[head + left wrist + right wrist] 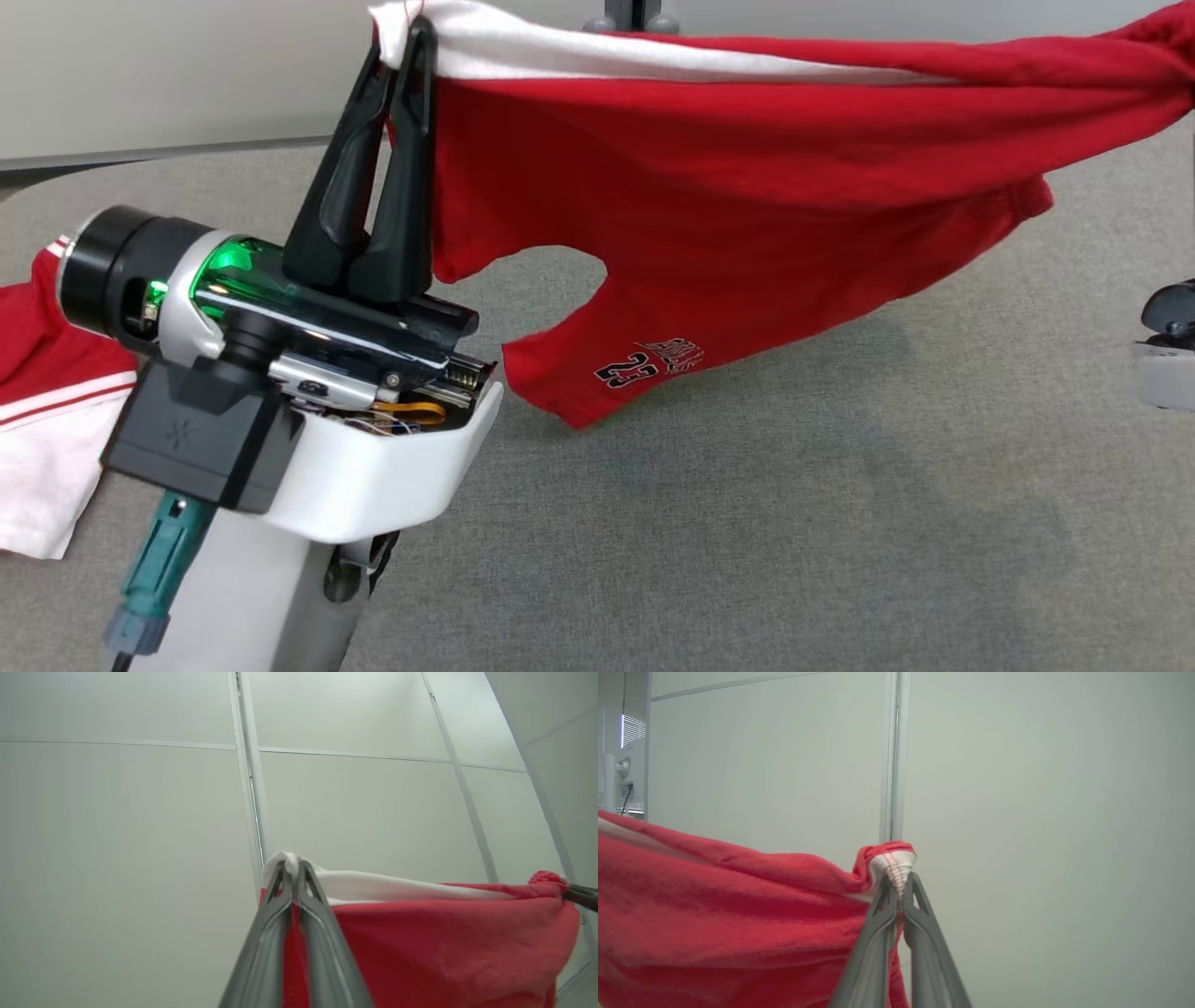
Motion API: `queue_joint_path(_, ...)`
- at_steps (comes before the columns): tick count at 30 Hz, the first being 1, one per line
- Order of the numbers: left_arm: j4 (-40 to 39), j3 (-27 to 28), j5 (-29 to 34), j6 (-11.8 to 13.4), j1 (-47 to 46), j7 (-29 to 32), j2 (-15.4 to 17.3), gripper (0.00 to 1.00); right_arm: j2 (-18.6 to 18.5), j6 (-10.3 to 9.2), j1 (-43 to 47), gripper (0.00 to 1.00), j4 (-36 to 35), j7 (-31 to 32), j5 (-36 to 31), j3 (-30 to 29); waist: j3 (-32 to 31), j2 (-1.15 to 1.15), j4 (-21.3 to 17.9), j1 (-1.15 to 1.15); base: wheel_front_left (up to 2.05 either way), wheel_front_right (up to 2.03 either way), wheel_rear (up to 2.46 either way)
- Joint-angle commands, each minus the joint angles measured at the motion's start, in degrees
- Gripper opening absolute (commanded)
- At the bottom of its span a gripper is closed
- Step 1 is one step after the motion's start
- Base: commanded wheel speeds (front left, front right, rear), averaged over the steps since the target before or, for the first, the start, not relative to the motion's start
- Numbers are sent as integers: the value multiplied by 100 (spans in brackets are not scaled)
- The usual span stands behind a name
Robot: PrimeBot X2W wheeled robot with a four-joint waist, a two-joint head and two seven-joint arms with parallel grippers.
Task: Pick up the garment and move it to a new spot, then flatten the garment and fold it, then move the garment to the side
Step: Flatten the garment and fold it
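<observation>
The garment [747, 205] is red with a white band along its top edge. Its print [649, 362] shows a black "23" outlined in white; the lettering above appears black, though it is too small to confirm. The left gripper [408, 42] has black fingers, a white housing and a green light. The second cloth [47, 392] is red and white with thin red stripes. The table covering [840, 523] is grey. The wall [117, 835] is pale grey.

— What sort of place is this?
— An office or lab room, I'd say: pale wall panels [117, 858] joined by metal strips [893, 756], slatted window blinds [633, 730] in one corner, a cabled device [623, 770] beside them.
— And the work surface?
— A desk [794, 523] covered in plain grey cloth.
</observation>
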Motion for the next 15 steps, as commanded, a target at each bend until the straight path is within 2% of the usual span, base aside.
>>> queue_joint_path(1, -202, -7, 55, 15, -149, 100, 44, 0, 81, -1, 114, 0, -244, 196, -59, -160, -142, 0, -25, 0, 0, 0, 0)
queue_joint_path(8, -472, -9, 17, 29, -329, 362, 48, 0, 322, -2, 248, 0, -673, 592, -85, -370, -209, 0, -38, 0, 0, 0, 0)
queue_joint_path(15, -178, -6, -234, -95, -649, 384, -73, 0, 439, -1, 19, 0, -724, 742, 39, -333, 107, 0, -50, 0, 0, 0, 0)
